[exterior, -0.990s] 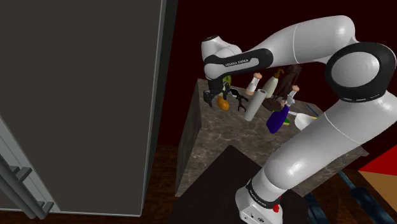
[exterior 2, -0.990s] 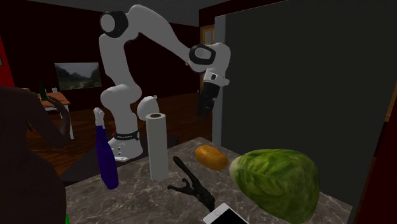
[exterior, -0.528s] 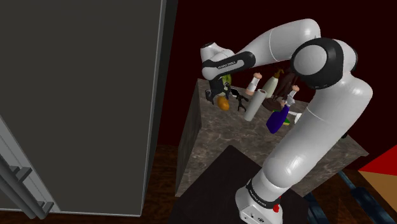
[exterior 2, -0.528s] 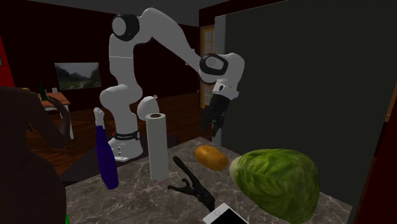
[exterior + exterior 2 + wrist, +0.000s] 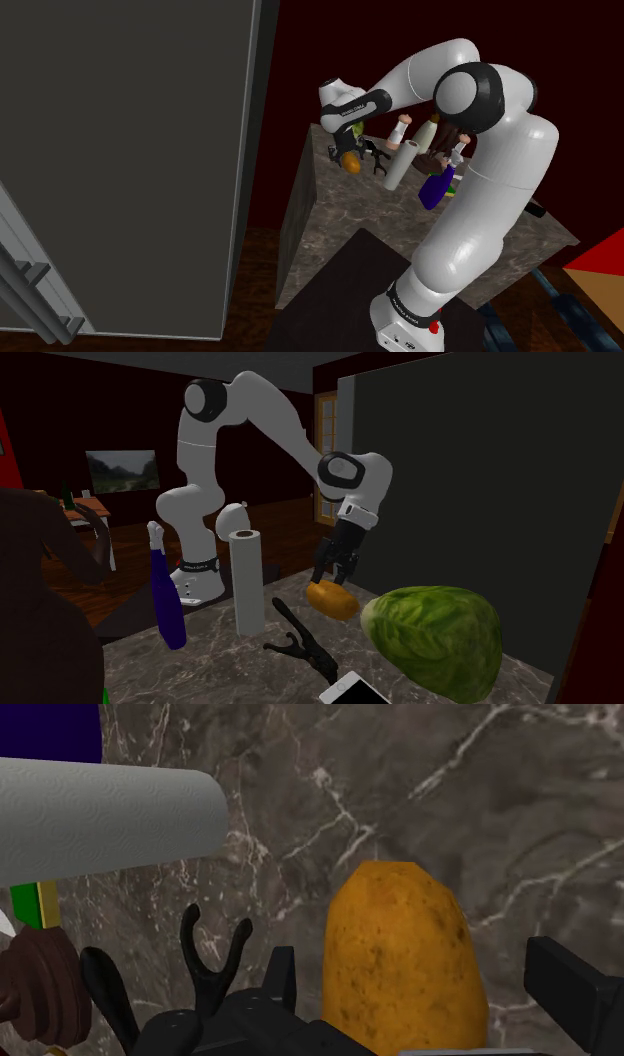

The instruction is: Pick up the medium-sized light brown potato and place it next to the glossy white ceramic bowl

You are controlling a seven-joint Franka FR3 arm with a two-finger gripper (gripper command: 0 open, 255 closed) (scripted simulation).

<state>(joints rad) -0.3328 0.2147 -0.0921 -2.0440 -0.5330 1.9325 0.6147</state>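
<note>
The hand [image 5: 334,576] stands wide, fingers [image 5: 570,989] either side of the orange-brown potato [image 5: 405,954], not touching; it lies on the marbled counter [image 5: 480,794].

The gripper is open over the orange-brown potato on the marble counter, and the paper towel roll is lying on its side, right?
Not quite: the paper towel roll stands upright on the marble counter, as the second exterior view shows. The rest holds: the gripper is open over the potato.
</note>
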